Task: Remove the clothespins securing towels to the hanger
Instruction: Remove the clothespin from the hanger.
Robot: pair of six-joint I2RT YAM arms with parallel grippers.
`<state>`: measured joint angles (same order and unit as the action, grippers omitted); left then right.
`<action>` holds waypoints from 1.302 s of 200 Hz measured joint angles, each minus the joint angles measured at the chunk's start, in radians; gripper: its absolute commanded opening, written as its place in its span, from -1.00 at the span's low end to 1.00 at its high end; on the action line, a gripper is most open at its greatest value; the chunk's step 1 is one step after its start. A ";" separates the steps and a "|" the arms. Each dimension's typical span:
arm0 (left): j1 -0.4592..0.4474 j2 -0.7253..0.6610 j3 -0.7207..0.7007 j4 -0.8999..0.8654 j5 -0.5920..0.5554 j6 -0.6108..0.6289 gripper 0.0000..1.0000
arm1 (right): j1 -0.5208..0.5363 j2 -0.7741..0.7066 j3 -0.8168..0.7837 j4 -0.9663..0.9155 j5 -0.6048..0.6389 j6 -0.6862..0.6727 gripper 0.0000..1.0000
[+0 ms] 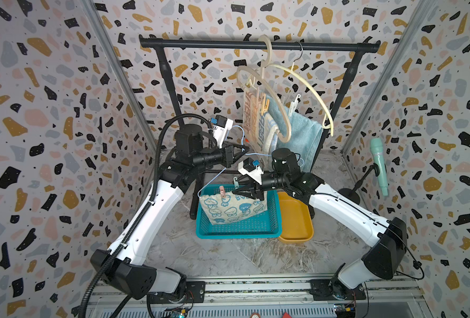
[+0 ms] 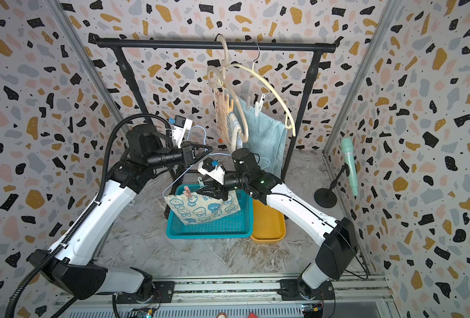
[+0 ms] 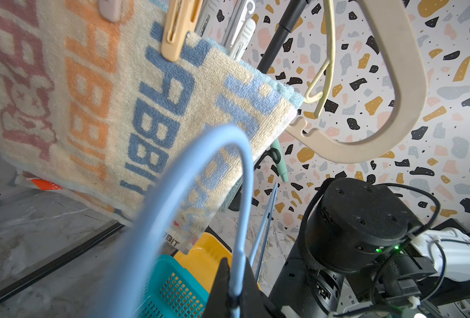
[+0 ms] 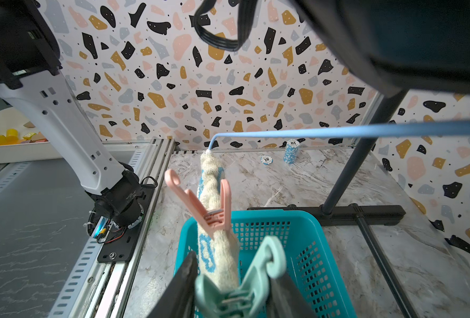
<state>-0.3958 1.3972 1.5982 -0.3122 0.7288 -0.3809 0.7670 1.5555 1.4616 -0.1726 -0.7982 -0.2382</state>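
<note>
Teal plastic mesh basket (image 1: 239, 234) stands on the marble-patterned tabletop (image 1: 228, 261); yellow plastic tray (image 1: 294, 220) touches its right side. Black metal rail stand (image 1: 228, 45) rises behind both. Orange-and-blue lettered towel (image 1: 251, 121) hangs right of the rail's centre, light-blue terry towel (image 1: 300, 132) just right of it. Cream cartoon-print towel (image 1: 228, 209) hangs from thin blue wire hanger (image 4: 338, 130) over the basket, pink plastic clothespin (image 1: 222, 192) on its upper edge, mint-green plastic clothespin (image 1: 236, 181) to that peg's right.

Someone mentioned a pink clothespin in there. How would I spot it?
Start at the teal basket on the marble table. Over it hangs a cream towel with blue cartoon animals, on a thin blue hanger; the pink clothespin is clipped to the towel's top edge. Unlike the mint green clothespin beside it, which sits between the jaws of the right gripper, nothing touches it.
</note>
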 measured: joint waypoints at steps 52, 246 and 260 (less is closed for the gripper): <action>0.000 0.000 0.000 0.000 0.000 0.000 -1.00 | 0.000 0.000 0.000 0.000 -0.002 0.000 -0.25; 0.000 0.000 0.000 -0.001 0.007 0.000 -1.00 | 0.000 0.000 0.000 0.001 -0.002 0.001 -0.70; 0.000 0.000 0.000 -0.001 0.007 0.000 -1.00 | 0.000 0.000 0.000 0.001 -0.002 0.002 -0.78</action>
<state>-0.3958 1.3972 1.5982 -0.3130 0.7357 -0.3809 0.7670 1.5555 1.4616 -0.1715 -0.8001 -0.2367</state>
